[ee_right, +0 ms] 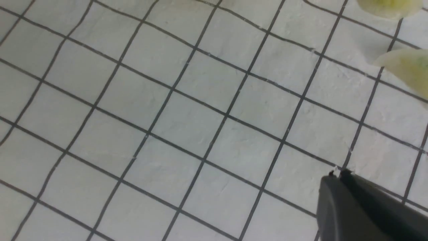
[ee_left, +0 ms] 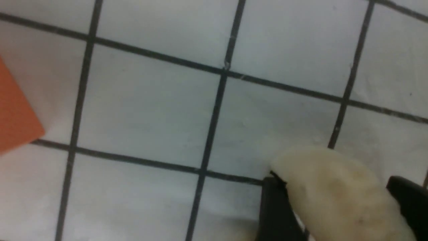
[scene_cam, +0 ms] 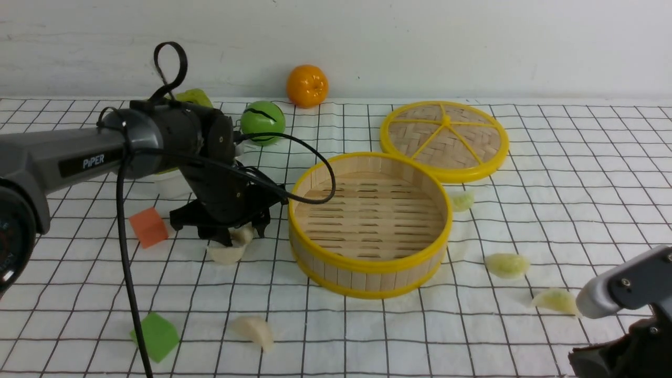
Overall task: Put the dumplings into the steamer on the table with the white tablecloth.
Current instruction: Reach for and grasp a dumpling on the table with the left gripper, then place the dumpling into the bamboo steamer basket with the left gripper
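The left gripper is closing on a cream-white crescent dumpling just left of the round bamboo-slat steamer with yellow rims on the white grid-lined tablecloth. Three pale greenish dumplings lie to its right. The right gripper has its jaws pressed together.

Bright, diffuse light washes evenly over the white tablecloth, leaving only faint, soft shadows beside the steamer and the green cube. No glare shows. The left wrist view is heavily blurred, with its cream dumpling and orange cube out of focus. The right wrist view is sharper, though the greenish dumplings at its edge look hazy.
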Robot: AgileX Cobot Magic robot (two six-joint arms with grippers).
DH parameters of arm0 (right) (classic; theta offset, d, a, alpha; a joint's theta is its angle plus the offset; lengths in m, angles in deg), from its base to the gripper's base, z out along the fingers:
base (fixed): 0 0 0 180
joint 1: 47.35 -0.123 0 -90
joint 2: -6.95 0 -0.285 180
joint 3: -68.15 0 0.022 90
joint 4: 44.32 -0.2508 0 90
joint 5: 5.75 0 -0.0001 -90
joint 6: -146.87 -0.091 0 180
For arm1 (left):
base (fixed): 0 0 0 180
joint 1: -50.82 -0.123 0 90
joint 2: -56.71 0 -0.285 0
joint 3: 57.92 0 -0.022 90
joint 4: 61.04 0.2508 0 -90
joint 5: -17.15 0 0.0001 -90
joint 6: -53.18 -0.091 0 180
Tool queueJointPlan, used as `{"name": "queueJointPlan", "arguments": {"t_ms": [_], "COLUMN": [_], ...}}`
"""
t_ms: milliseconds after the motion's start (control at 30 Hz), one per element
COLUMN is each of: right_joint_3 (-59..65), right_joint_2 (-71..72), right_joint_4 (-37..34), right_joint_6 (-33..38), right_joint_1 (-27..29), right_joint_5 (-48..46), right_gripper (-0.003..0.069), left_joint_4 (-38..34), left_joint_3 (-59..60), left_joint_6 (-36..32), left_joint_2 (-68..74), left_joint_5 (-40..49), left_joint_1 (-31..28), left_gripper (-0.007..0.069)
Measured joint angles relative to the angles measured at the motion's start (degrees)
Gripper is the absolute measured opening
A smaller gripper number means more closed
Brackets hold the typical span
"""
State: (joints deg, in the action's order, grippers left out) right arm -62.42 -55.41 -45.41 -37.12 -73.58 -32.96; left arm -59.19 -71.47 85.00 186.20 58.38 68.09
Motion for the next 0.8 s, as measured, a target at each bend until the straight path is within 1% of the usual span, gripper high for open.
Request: {"name": "queueJointPlan", "arguments": {"t_ms": [67, 133, 600, 700, 800], "right_joint_3": [0.00, 0.00, 0.00, 0.00, 0.00], "right_joint_2": [0.00, 0.00, 0.00, 0.00, 0.00], "right_joint_4": [0.00, 0.00, 0.20, 0.20, 0.27], "right_joint_6": [0.00, 0.00, 0.00, 0.00, 0.00], "right_joint_1": [0.00, 0.00, 0.00, 0.00, 0.00], "right_joint_5": [0.31, 0.38, 0.49, 0.88, 1.07], "right_gripper": [0.0008, 0.0010, 0.0024, 0.0025, 0.0027], "left_joint_4": [0.18, 0.33, 0.51, -1.36, -3.54], "left_joint_3": [-0.44, -1.17, -7.96, -10.54, -12.26], "left_joint_6": [-2.44, -4.21, -9.79, -12.02, -15.44], "left_joint_2": [0.00, 0.00, -3.06, -4.87, -5.23], "left_joint_5": [0.89, 1.91, 7.52, 7.54, 5.70], "left_joint_1": [0.00, 0.00, 0.00, 0.90, 2.96], "left_gripper": [0.0338, 0.0300, 0.0298, 0.0298, 0.0298]}}
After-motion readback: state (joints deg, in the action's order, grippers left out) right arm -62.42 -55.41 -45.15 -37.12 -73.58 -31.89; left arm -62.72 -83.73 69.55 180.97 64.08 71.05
